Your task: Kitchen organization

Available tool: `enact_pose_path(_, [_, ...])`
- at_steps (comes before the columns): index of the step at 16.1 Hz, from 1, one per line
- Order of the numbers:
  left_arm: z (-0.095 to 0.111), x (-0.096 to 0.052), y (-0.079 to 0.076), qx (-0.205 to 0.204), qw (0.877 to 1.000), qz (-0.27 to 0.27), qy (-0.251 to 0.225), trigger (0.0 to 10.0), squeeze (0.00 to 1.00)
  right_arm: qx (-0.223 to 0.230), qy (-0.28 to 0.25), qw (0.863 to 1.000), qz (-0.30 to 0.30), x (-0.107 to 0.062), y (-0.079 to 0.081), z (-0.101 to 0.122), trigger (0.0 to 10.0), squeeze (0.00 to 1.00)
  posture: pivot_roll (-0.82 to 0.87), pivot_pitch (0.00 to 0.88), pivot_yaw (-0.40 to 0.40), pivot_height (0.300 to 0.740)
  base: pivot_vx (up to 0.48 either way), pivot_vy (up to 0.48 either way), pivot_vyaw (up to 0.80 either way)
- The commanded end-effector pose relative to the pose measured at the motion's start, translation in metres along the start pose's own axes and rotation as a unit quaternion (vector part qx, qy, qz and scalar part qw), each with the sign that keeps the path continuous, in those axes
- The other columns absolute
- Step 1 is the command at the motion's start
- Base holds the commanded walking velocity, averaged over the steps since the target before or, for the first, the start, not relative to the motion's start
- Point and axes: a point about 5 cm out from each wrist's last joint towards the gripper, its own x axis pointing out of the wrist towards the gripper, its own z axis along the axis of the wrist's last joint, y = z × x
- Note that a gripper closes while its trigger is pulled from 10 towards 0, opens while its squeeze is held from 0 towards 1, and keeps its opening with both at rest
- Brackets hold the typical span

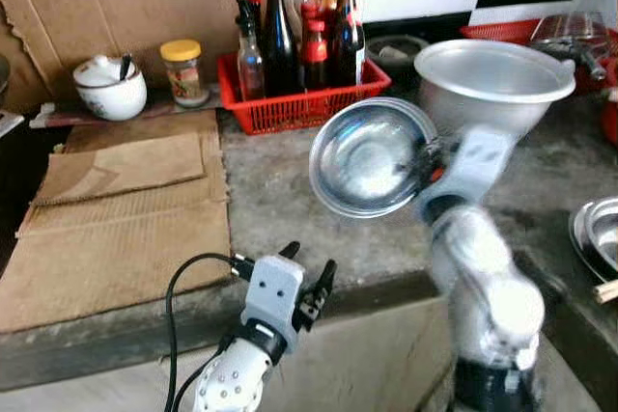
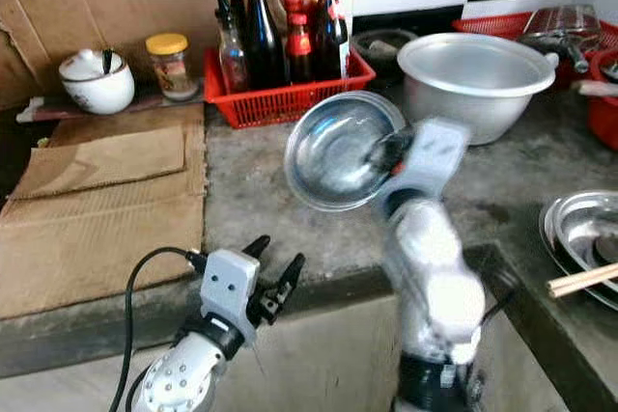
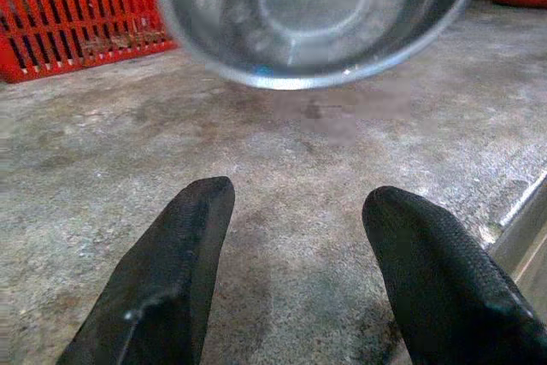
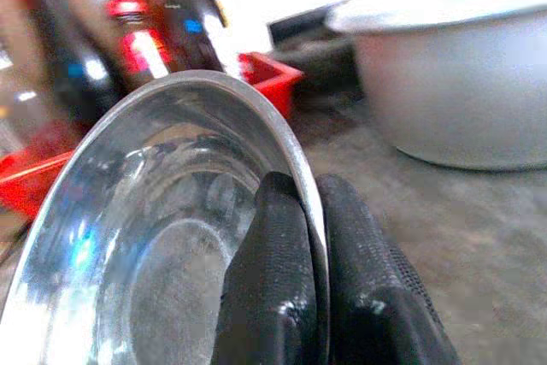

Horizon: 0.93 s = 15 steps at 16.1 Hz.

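The right gripper (image 4: pixel 312 297) is clamped on the rim of a steel bowl (image 1: pixel 372 156), 1 finger inside and 1 outside, holding it tilted on edge in the air above the grey counter (image 1: pixel 280 209). The bowl hangs in front of the red basket (image 1: pixel 299 103) of bottles and just beside the large metal pot (image 1: pixel 492 84). The left gripper (image 1: pixel 307 287) hovers low at the counter's front edge, its fingers spread and holding nothing.

Judgement: the bowl is being carried to a new place. It should be levelled before set-down and kept off the pot and the bottles, since a rim pinch can slip.

The right arm is blurred. Plates and chopsticks in front of the pot, to its right, are cut off. The intended destination cannot be told.
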Motion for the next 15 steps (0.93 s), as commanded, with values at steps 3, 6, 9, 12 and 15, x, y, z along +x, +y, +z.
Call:
enact_pose_path(3, [0.008,0.001,0.005,-0.009,0.999,0.021,-0.028,10.0,0.0,-0.08,-0.078,0.993,0.048,-0.02,0.01,0.013,0.0,0.0,-0.02,0.03,-0.002,0.74,0.0,0.0,0.0])
enact_pose_path(6, [0.01,0.002,0.004,-0.012,0.999,0.017,-0.035,10.0,0.0,-0.096,-0.111,0.989,0.032,-0.029,0.003,0.013,0.0,0.0,-0.02,0.023,0.005,0.74,0.0,0.0,0.0])
enact_pose_path(9, [0.01,0.003,0.005,-0.01,0.999,0.015,-0.04,10.0,0.0,-0.081,-0.117,0.99,0.004,-0.034,-0.005,0.008,1.4,0.0,-0.03,0.012,0.017,0.74,0.0,0.0,0.0])
enact_pose_path(12, [0.01,0.004,0.004,-0.006,0.999,0.01,-0.039,10.0,0.0,-0.073,-0.119,0.99,0.002,-0.031,-0.001,0.008,10.0,0.0,-0.03,0.007,0.021,0.74,0.0,0.0,0.0])
enact_pose_path(15, [0.008,0.003,0.004,-0.004,0.999,0.009,-0.037,10.0,0.0,-0.067,-0.125,0.99,0.002,-0.028,0.001,0.01,10.0,0.0,-0.02,0.004,0.017,0.74,-0.081,0.0,0.0])
